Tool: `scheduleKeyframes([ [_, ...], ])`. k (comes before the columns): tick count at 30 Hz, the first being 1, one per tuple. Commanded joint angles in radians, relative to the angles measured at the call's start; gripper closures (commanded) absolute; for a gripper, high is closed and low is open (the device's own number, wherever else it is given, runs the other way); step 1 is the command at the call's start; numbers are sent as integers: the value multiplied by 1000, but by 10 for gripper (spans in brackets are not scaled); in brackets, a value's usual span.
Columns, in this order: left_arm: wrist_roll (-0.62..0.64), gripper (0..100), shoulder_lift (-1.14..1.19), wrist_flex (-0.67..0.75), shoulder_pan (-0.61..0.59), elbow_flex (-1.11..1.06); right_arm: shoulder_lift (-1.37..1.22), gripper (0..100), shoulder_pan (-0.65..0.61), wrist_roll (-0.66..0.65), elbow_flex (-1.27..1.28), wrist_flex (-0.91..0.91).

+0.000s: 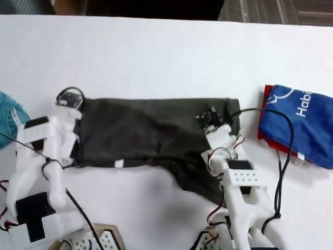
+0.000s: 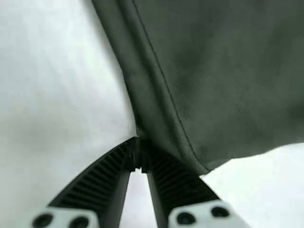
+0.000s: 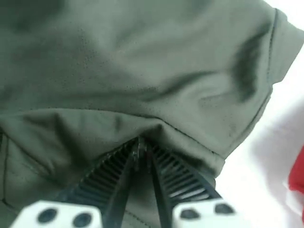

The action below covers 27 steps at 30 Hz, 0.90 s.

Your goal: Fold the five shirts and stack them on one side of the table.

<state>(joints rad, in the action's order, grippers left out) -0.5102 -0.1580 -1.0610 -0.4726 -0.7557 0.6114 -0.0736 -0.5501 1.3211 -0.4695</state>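
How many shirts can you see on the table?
4. A dark shirt lies spread in the middle, a folded blue shirt sits on a red shirt at the right, and a teal shirt peeks in at the left edge. More may be hidden.

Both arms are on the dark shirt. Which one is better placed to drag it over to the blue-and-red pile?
Right, likely. The right arm has its jaws shut on the dark shirt at the end beside the blue shirt; the left arm pinches the far end.
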Motion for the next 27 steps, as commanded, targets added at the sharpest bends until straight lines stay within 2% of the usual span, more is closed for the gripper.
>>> scheduleKeyframes([
  [1, -2, 973, -44, -37, -6, 87, 31, 978, -7, 0, -5, 18],
  [6, 0, 973, -46, -183, 46, 182, 31, 978, -10, 0, -5, 18],
  [9, 2, 973, -44, -212, 98, 179, 31, 978, -10, 0, -5, 18],
  [16, -9, 973, -44, -17, 107, -18, 31, 978, -10, 0, -5, 18],
  [23, -44, 972, -29, 20, 107, -35, 33, 978, -10, 0, -6, 18],
  [27, -44, 972, 109, 38, 103, 18, 33, 978, -10, 0, -6, 18],
])
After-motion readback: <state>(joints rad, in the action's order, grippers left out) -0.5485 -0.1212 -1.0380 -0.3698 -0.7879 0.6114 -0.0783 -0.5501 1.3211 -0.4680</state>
